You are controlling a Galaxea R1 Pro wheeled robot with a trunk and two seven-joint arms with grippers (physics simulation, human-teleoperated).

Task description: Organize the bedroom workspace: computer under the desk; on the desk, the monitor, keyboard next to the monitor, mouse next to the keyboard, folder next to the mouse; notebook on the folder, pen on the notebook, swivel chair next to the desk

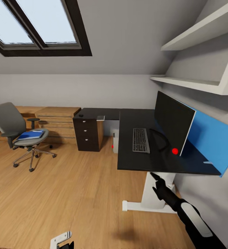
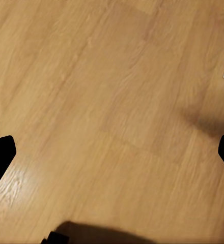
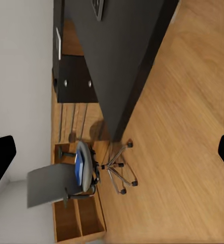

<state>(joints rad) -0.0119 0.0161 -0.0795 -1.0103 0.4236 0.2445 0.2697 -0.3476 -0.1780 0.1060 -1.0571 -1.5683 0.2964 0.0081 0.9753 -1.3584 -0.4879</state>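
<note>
Head view has the folder (image 1: 30, 134) lying on the chair (image 1: 19, 133) seat far left, well apart from the desk (image 1: 141, 162) where it belongs beside the keyboard (image 1: 141, 140), so both my grippers hang spread wide and empty.

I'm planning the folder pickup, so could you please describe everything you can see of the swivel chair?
The swivel chair stands upright on the wood floor, away from the desk, in front of low light-wood cabinets. It has a grey upholstered seat and a reclined grey backrest, black armrests, and a chrome star base on black castors. The blue folder lies flat on its seat. In the right wrist view the chair carries the folder the same way. Nothing else touches it.
</note>
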